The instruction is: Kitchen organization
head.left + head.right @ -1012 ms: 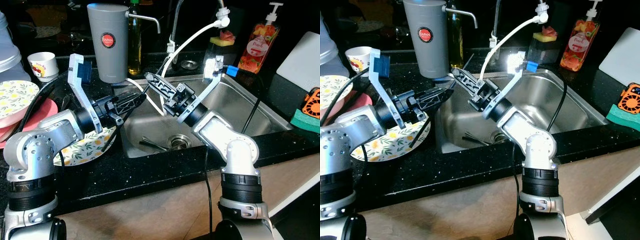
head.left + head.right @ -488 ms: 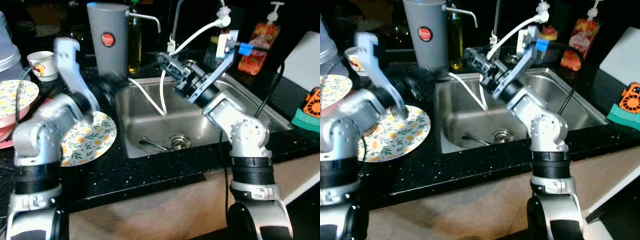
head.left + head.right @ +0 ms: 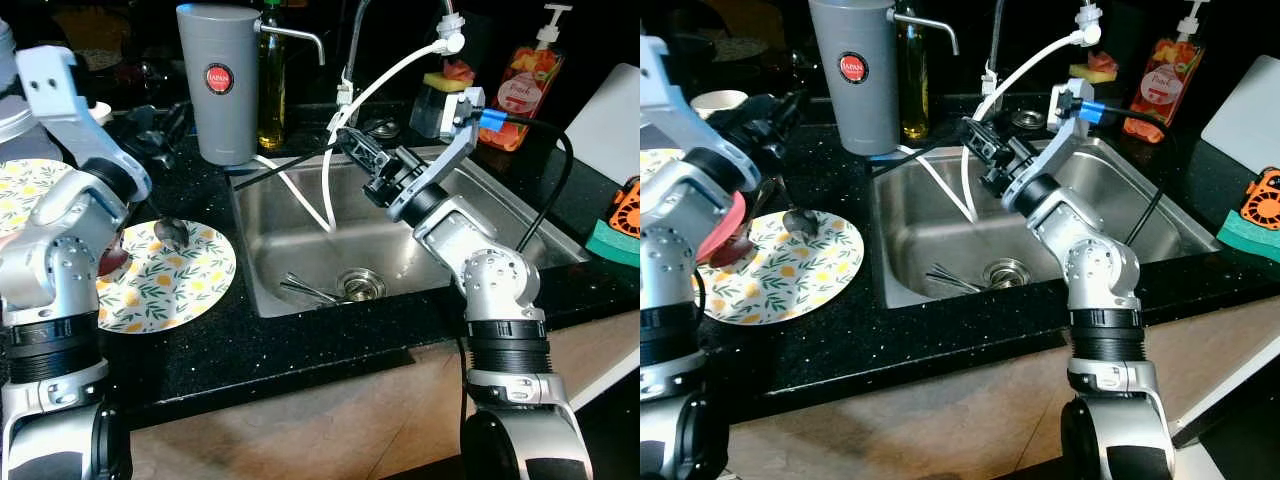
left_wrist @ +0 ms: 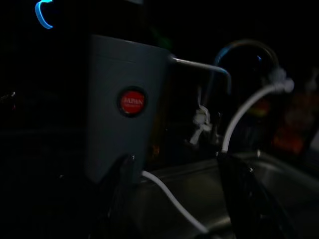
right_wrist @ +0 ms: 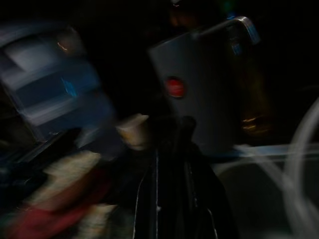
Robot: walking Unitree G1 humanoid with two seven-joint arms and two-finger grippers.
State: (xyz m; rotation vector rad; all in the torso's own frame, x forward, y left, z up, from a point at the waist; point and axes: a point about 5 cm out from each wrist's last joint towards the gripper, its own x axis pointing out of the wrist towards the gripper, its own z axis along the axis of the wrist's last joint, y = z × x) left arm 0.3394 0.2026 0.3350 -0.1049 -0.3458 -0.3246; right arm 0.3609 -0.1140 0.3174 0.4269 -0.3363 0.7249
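Here, worktop: black speckled stone worktop [image 3: 330, 345] with a stainless steel sink [image 3: 300, 240] let into it.
Left end effector: the left end effector [image 3: 775, 115] is raised over the worktop at about 10 o'clock from the sink; its black fingers are blurred against the dark backdrop, so I cannot tell whether they are spread or closed. In the left wrist view two dark fingers [image 4: 249, 199] stand apart in the foreground, facing the canister.
Right end effector: the right end effector [image 3: 352, 148] hangs over the sink's rear left part, pointing toward 10 o'clock; its fingers look pressed together and hold a thin black stick.
Plate: a round white plate with a yellow fruit and green leaf print [image 3: 175, 285] lies flat on the worktop just beside the sink's left edge, at about 6 o'clock from the left end effector and apart from it.
Spoon: a metal spoon [image 3: 170, 232] rests on the plate's far part, below the left end effector; whether they touch I cannot tell.
Canister: a tall grey cylindrical canister with a round red label [image 3: 218, 85] stands behind the sink's left corner, at about 9 o'clock from the right end effector.
Sink contents: dark metal cutlery [image 3: 305, 290] lies near the drain [image 3: 360, 285].
Hose: a white hose [image 3: 390, 80] curves down from the tap into the basin.
Soap: a clear pump bottle with a red peach label [image 3: 525, 85] stands at 1 o'clock from the sink.
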